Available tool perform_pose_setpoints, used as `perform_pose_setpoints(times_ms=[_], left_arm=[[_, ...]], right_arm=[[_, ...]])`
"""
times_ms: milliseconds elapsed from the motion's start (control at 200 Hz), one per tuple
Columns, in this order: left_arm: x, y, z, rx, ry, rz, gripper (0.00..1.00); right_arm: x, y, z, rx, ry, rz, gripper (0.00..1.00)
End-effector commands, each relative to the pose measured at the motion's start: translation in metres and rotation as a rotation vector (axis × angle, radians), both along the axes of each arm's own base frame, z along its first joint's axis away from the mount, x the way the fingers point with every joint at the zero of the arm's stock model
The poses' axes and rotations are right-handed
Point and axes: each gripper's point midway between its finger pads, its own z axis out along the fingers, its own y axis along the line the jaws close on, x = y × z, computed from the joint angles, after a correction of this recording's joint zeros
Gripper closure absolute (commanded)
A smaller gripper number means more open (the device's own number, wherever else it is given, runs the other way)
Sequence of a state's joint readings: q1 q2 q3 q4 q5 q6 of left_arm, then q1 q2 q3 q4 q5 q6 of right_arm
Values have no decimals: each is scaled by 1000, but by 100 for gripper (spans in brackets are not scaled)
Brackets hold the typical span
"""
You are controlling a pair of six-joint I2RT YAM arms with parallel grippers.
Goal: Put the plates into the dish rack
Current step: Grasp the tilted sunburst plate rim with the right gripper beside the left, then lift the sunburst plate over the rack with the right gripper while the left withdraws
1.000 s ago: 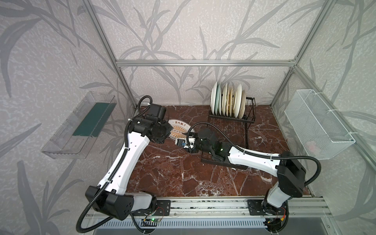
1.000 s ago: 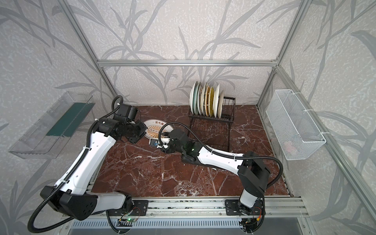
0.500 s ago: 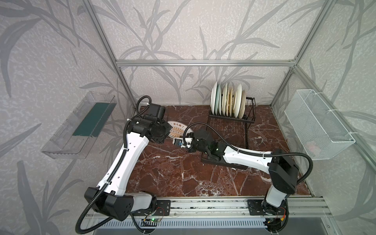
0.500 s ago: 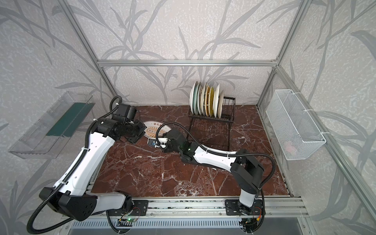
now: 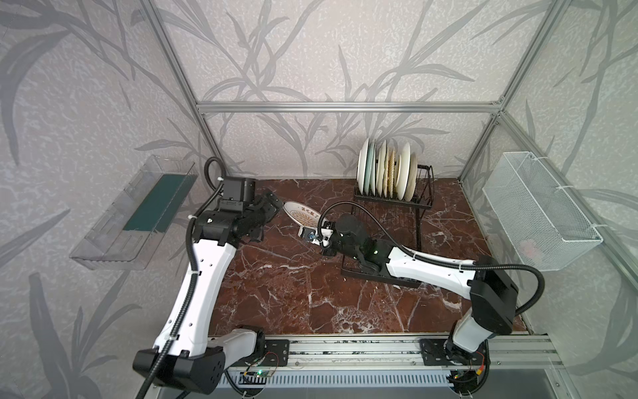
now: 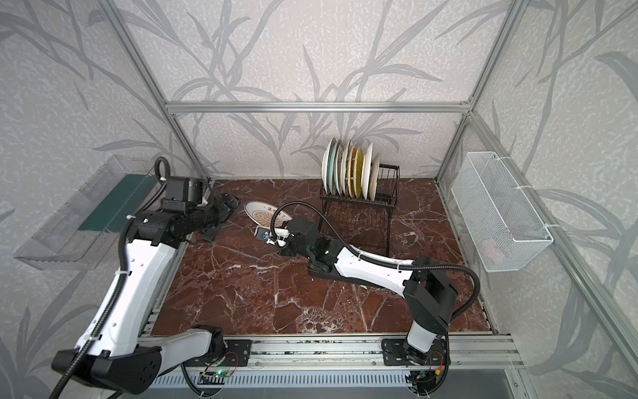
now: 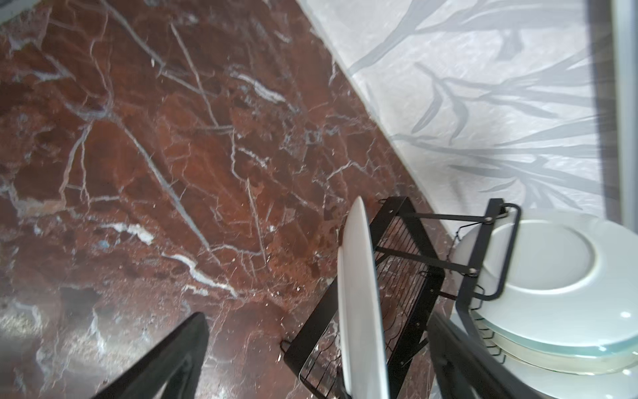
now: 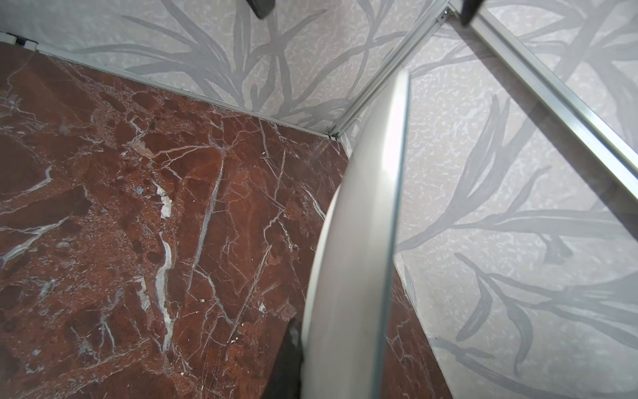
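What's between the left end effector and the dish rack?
In both top views, the sunburst plate lies between the open left end effector and the dish rack, the right end effector shut on its rim.

Left gripper [image 5: 266, 218] spread wide; right gripper [image 5: 311, 237] clamped, arm outstretched.

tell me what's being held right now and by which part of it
The right gripper pinches the orange-sunburst plate by its rim, at the edge nearest that arm. The left gripper is open and holds nothing.

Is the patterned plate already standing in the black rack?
No, the patterned plate is tilted outside the rack, its edge in the right claw.
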State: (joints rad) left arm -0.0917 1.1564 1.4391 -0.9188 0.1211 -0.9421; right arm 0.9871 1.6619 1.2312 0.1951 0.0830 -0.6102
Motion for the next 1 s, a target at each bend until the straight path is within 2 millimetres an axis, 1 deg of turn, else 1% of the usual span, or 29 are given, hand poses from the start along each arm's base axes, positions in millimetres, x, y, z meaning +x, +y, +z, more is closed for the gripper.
perform_pose_setpoints(times_ms=[0,55,155,235,355,425,515,580,635,785,865,940,995], left_arm=[[4,-3,40,26,-242,-113,1],[3,-9,54,31,-356,-179,1],[-3,-20,77,60,-557,-269,1],[-8,-30,88,76,-678,-335,1],[-16,-50,104,75,-837,-465,1],[-21,-60,114,54,-922,-521,1],[-23,-67,116,6,-992,-560,1],[-25,-74,117,-28,-1029,-591,1],[-26,-79,116,-50,-1049,-617,1],[-29,-99,113,-81,-1076,-689,1],[-30,-118,108,-76,-1064,-756,1],[-31,-137,100,-59,-1044,-827,1],[-31,-147,97,-58,-1041,-859,1]], right_arm=[[-4,-18,53,133,-9,-48,100],[-8,-24,66,159,12,-55,100],[-13,-39,100,228,47,-91,100],[-20,-50,130,288,67,-107,100],[-31,-69,185,390,57,-113,100],[-33,-83,218,476,69,-146,100],[-32,-98,253,524,107,-188,100],[-27,-108,273,561,119,-219,100],[-21,-122,290,604,123,-250,100],[0,-166,321,728,181,-337,100],[11,-188,328,751,180,-407,100],[24,-216,332,775,183,-499,100],[34,-238,332,799,197,-566,100]])
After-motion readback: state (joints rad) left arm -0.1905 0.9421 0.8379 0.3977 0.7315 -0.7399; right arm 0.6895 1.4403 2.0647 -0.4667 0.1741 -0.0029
